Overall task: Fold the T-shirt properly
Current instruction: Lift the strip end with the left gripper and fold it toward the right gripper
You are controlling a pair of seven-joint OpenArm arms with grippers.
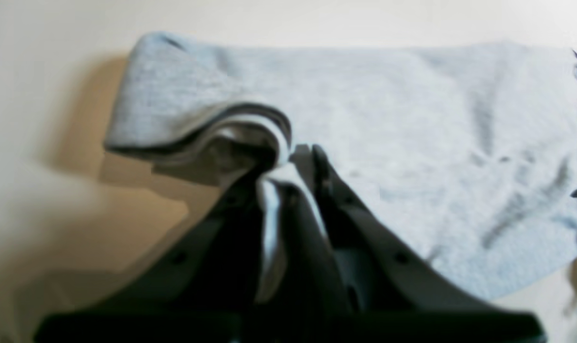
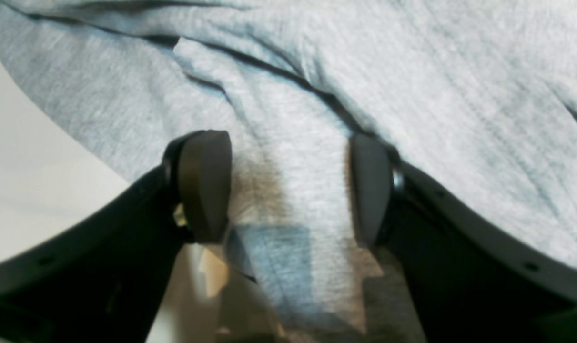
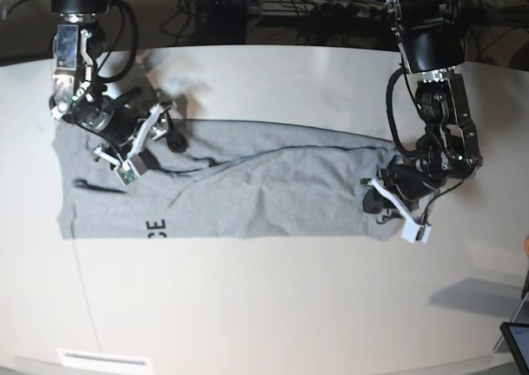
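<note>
Left hand (image 1: 288,157) pinches the T-shirt (image 3: 248,189) edge, tips blurred; right hand (image 2: 288,186) wide, straddling cloth; lettering (image 3: 154,225) mostly hidden.

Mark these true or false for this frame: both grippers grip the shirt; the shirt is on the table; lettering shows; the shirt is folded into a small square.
1. Both grippers grip the shirt. False: the left gripper is shut on its edge; the right gripper is open over it.
2. The shirt lies on the table. True.
3. Black lettering shows. True.
4. The shirt is a small square. False: it is a long strip.
</note>
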